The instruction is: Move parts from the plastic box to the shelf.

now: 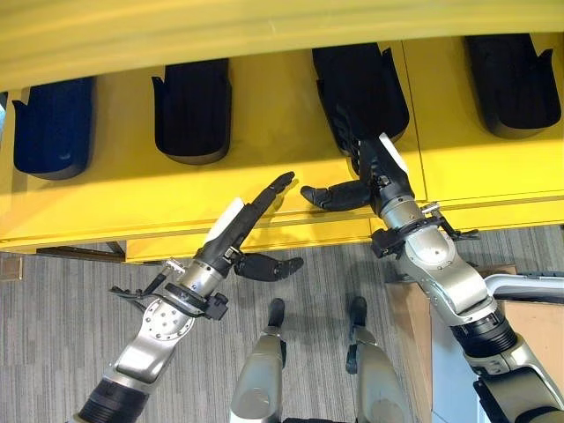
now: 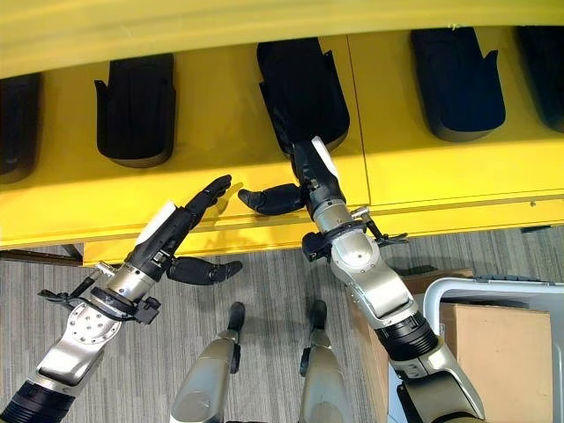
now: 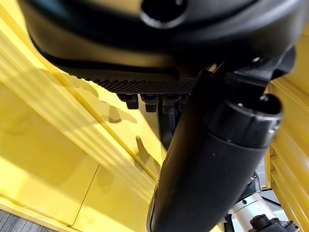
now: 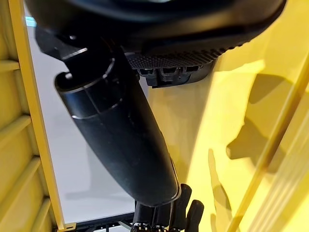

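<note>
The right robot hand (image 1: 381, 172) reaches onto the yellow shelf (image 1: 264, 189), fingers straight against the near end of a black part (image 1: 357, 88), thumb spread. That part's long axis runs front to back, like the others in the row. The left robot hand (image 1: 247, 220) hovers empty, fingers straight.

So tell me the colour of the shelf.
Bright yellow shelf; the left eye view shows it best.

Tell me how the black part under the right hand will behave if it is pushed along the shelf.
The black part looks like rigid moulded plastic, so probably stiff. It lies flat on the yellow shelf, so unlikely to roll. That smooth surface may let it slide under the right hand.
</note>
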Robot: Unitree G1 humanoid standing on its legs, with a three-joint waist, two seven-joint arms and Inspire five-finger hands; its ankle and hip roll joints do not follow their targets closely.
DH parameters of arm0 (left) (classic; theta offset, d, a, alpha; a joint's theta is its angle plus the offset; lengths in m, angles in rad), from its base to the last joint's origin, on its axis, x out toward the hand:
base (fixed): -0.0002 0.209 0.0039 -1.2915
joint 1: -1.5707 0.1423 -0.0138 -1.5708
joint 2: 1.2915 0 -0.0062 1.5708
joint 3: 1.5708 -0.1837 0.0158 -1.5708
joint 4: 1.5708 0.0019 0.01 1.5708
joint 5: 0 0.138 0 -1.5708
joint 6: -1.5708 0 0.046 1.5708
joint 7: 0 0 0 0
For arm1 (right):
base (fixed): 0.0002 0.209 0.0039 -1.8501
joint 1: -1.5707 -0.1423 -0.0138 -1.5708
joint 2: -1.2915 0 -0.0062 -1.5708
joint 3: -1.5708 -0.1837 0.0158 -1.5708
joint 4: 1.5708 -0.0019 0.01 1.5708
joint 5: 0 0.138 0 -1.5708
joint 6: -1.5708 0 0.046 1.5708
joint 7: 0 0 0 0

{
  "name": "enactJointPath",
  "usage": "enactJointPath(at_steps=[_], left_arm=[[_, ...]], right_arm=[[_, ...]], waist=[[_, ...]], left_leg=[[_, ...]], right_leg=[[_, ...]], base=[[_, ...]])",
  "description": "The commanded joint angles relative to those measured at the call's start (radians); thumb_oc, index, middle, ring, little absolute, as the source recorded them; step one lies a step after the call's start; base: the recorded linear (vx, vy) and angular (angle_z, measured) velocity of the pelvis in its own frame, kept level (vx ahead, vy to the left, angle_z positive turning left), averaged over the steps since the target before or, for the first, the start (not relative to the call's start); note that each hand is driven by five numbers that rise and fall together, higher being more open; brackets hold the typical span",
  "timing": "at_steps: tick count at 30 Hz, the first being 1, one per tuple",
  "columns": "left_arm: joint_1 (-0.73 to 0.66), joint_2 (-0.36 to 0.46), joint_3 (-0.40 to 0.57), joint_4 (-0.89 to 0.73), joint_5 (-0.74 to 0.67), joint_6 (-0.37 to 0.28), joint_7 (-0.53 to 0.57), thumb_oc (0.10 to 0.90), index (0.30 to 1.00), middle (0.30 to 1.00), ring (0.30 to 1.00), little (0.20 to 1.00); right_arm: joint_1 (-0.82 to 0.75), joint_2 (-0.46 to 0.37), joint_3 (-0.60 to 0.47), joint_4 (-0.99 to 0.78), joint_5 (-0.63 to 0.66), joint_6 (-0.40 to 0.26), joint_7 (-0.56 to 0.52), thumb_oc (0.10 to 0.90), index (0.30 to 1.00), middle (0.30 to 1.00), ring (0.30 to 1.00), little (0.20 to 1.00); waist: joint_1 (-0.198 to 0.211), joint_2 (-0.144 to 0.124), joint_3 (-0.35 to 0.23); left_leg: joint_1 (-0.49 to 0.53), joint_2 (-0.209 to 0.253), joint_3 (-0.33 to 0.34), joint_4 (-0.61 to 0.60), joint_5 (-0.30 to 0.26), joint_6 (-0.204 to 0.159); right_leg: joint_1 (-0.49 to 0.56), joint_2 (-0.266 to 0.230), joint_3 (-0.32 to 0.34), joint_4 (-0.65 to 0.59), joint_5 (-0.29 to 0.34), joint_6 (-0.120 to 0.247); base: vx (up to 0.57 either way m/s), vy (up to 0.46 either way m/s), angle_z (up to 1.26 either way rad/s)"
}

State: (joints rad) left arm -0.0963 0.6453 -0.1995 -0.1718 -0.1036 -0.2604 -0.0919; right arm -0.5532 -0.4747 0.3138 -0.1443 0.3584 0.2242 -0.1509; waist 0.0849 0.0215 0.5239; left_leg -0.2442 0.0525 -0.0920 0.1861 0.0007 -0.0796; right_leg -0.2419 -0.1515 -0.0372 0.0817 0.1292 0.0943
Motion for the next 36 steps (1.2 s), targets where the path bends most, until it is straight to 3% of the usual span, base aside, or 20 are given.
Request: enactJointPath(at_steps=[1,27,36], left_arm=[[-0.012,-0.016,0.032,-0.201,-0.006,-0.069,0.023,0.900,1.000,1.000,1.000,1.000],[-0.007,-0.019,0.033,-0.197,0.006,-0.078,0.024,0.900,1.000,1.000,1.000,1.000],[-0.009,-0.022,0.027,-0.198,-0.002,-0.077,0.028,0.900,1.000,1.000,1.000,1.000]], right_arm=[[-0.110,0.027,0.000,-0.093,0.035,-0.097,0.009,0.900,1.000,1.000,1.000,1.000],[-0.114,0.057,-0.004,-0.097,0.079,-0.133,-0.021,0.900,1.000,1.000,1.000,1.000],[-0.110,0.057,-0.006,-0.090,0.031,-0.134,-0.072,0.900,1.000,1.000,1.000,1.000]], waist=[[-0.001,0.000,-0.064],[0.001,0.006,-0.071],[0.000,0.006,-0.070]], left_leg=[[0.005,0.005,0.069,0.037,-0.080,0.064],[0.015,0.004,0.071,0.035,-0.081,0.065],[0.014,0.003,0.069,0.042,-0.083,0.066]], right_leg=[[0.049,-0.047,0.011,0.098,-0.148,0.018],[0.058,-0.047,0.012,0.096,-0.151,0.016],[0.059,-0.046,0.012,0.104,-0.155,0.013]], base=[[0.00,0.000,0.00],[0.00,0.000,0.00],[0.00,0.000,0.00]])
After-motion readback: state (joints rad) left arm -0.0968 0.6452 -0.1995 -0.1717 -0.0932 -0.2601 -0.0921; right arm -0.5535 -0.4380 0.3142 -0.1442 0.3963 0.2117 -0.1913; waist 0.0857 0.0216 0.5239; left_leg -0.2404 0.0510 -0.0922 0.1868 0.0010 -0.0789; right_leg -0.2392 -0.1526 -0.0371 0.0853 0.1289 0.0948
